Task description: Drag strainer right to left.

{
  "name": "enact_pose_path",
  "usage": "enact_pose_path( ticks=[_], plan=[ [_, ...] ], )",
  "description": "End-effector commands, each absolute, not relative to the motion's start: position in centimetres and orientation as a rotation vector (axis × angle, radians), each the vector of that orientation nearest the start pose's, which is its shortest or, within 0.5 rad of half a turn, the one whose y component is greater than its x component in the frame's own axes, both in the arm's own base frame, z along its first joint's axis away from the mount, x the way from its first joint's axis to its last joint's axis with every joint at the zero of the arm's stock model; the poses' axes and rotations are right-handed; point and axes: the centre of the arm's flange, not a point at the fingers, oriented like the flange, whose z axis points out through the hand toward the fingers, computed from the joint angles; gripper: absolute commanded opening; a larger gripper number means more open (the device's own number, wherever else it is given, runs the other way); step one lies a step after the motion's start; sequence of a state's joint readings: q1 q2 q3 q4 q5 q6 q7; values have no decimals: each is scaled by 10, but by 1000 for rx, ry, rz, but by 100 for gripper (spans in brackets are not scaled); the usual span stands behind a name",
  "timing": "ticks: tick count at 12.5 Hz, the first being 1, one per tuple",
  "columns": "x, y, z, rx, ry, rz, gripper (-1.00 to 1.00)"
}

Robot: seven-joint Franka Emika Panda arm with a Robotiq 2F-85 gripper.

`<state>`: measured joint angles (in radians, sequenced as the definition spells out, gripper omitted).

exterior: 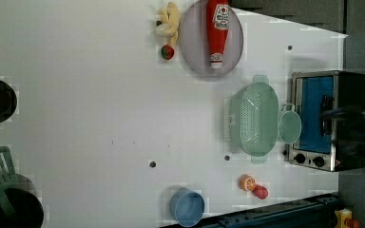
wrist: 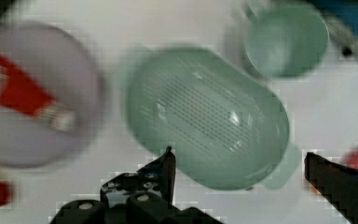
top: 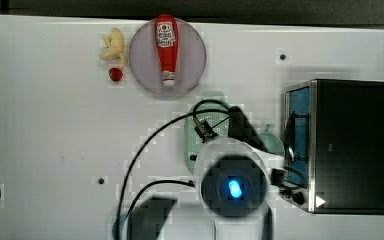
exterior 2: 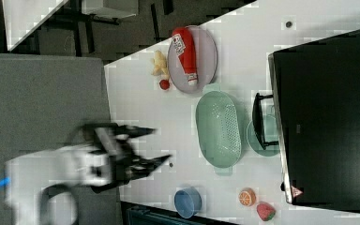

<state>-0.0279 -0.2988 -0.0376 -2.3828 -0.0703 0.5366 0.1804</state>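
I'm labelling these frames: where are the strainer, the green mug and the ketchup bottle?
strainer [exterior: 254,118]: left view, perforated bowl floor.
green mug [exterior: 290,127]: left view, inside of the cup.
ketchup bottle [top: 166,47]: top view, red body.

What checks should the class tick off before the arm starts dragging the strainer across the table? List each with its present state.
1. Claw open wide enough for the rim: ok, fingers spread apart.
2. Claw empty: ok, nothing between the fingers.
3. Strainer upright on the table: ok.
4. Claw in contact with the strainer: not ok, it hangs above it in the wrist view.
5. Green mug apart from the strainer: cannot tell, they sit very close.
6. Drag path towards the left view's left: ok, bare table beside the strainer; plate with ketchup bottle lies off to one side.
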Motion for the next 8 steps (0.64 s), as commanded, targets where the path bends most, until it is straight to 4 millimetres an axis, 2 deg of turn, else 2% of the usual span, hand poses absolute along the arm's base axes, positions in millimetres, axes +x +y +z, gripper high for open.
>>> enact_pose_path(
  ticks=[1,4,8],
  plan=[
    [446,-25,368,-2599,1849,28,100],
    [461,-19,300,-2450,2051,30,100],
    [475,-12,224,-2350,2125,-10,100]
  ],
)
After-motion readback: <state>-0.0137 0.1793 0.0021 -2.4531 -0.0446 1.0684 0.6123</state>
